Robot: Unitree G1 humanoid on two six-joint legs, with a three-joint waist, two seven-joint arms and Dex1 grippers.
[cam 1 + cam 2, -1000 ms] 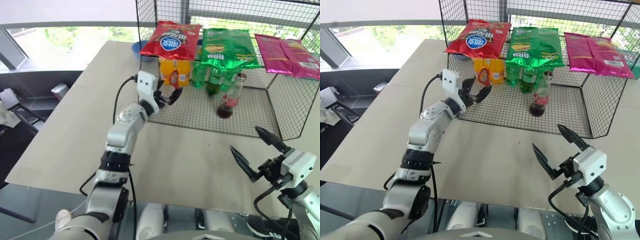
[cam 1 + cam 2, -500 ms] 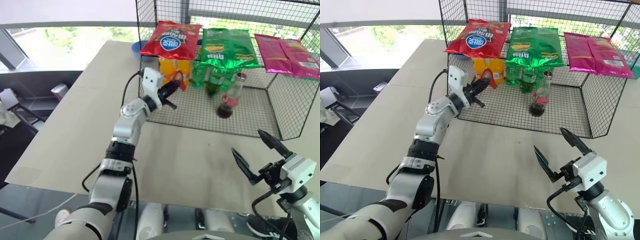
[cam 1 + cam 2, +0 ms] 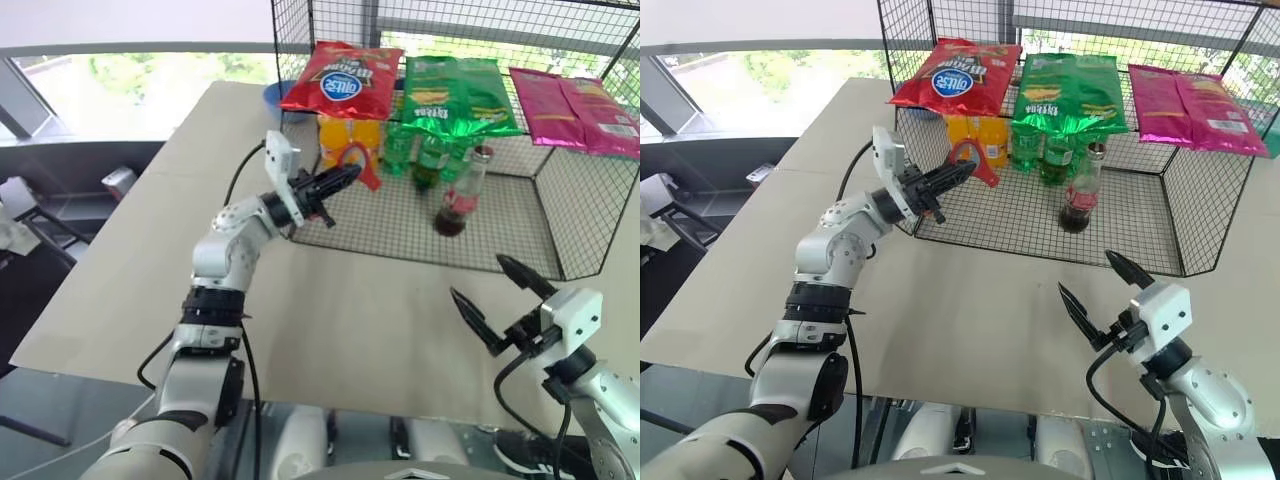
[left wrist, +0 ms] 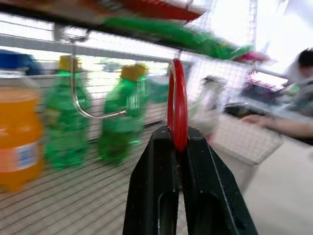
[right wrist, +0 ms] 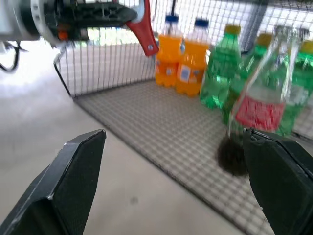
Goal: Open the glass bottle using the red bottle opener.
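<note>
The red bottle opener [image 3: 358,165] is pinched by the edge of its loop head in my left gripper [image 3: 343,179], which is shut on it and points right, just outside the front left corner of the wire cage. Its loop head sticks up past the fingertips [image 4: 166,139] in the left wrist view. The glass bottle [image 3: 462,195] stands upright on the cage floor, to the right of the opener and apart from it, with dark cola low down and a red label. My right gripper [image 3: 476,277] hangs open and empty over the table in front of the cage, facing the bottle [image 5: 259,112].
The wire cage [image 3: 560,190] carries red [image 3: 342,78], green [image 3: 458,95] and pink [image 3: 575,110] chip bags on top. Orange soda bottles [image 3: 335,140] and green bottles [image 3: 415,150] stand at its back. A metal hook [image 4: 80,95] hangs inside. A person [image 4: 293,103] sits beyond the cage.
My left gripper closed on the red opener and turned to point right. The right gripper shifted slightly and stays open.
</note>
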